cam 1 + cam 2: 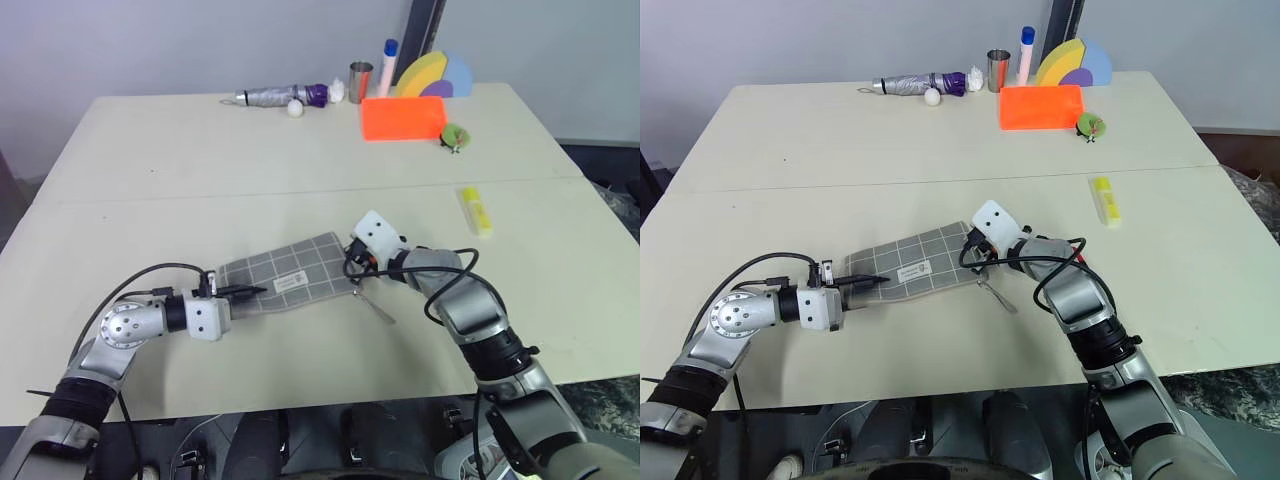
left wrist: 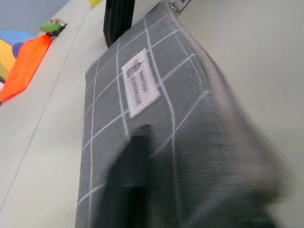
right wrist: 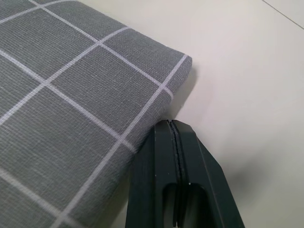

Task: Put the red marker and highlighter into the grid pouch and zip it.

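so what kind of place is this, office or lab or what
Probably an office or lab test room: one big pale table against a plain wall, with staged everyday items such as a folded umbrella, a metal cup and an orange box.

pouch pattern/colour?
The grid pouch is grey fabric with a white grid of lines and a small white label; the weave shows best in the right wrist view.

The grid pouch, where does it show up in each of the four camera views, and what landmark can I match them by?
Left eye view: grid pouch at table centre, between both arms.
Right eye view: centre, slightly lower left of middle.
Left wrist view: close up, running up from the near edge.
Right wrist view: one corner, beside the dark fingers.
Shared landmark: its white grid lines; the small white label shows in three views.
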